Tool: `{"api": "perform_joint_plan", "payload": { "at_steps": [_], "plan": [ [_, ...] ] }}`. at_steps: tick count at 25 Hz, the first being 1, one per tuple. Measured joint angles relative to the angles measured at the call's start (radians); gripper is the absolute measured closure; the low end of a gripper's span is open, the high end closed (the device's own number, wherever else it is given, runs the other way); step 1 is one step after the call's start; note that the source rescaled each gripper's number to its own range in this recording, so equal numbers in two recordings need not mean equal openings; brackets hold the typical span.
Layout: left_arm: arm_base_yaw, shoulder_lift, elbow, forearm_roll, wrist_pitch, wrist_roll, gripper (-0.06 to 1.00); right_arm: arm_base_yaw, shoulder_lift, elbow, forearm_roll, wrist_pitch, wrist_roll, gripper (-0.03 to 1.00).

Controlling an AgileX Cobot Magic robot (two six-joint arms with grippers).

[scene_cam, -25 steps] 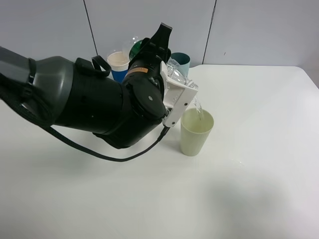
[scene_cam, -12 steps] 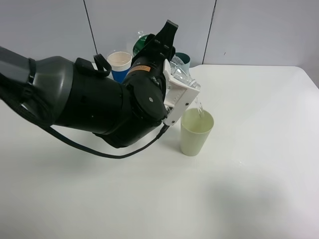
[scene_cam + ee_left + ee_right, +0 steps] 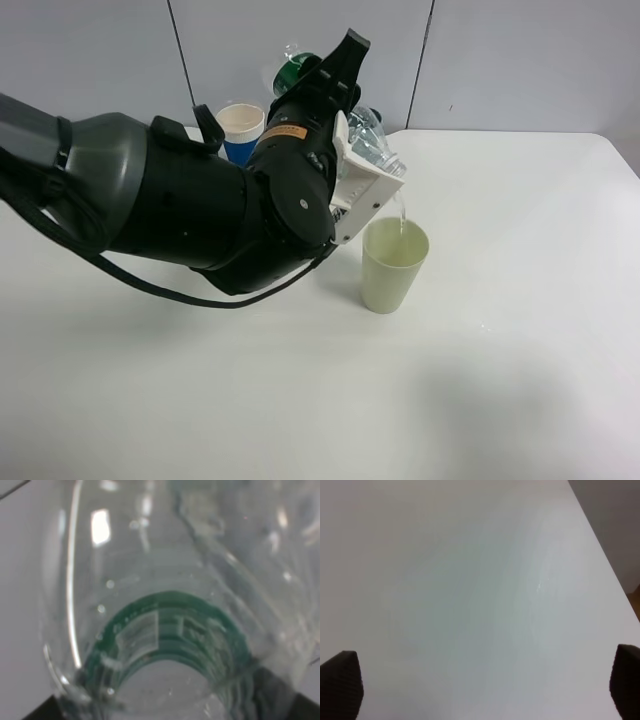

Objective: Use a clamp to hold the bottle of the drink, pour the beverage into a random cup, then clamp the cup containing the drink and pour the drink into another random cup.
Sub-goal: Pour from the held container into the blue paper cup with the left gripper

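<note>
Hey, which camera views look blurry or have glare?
Left wrist view: the clear plastic bottle with the green label band fills the frame, out of focus, with white glare patches. Exterior high view: sharp, evenly lit, a faint shadow on the white table.

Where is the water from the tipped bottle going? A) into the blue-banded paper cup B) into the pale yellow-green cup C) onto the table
B: a thin stream of water falls from the tilted bottle straight into the pale yellow-green cup below its mouth.

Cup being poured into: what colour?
Plain pale yellow-green, no markings. The cup shows best in the exterior high view.
</note>
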Motion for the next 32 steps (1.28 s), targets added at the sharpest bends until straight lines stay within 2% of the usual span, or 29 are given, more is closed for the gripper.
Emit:
{"api": "perform_joint_plan", "payload": {
  "at_steps": [14, 23, 32],
  "plan": [
    [0.000, 0.000, 0.000, 0.110, -0.003, 0.007, 0.94, 0.000, 0.000, 0.000, 0.000, 0.000, 0.000, -0.03],
    [0.000, 0.000, 0.000, 0.136, -0.019, 0.088, 0.94, 0.000, 0.000, 0.000, 0.000, 0.000, 0.000, -0.03],
    [0.000, 0.000, 0.000, 0.262, -0.016, 0.082, 0.94, 0.000, 0.000, 0.000, 0.000, 0.000, 0.000, -0.03]
  ]
}}
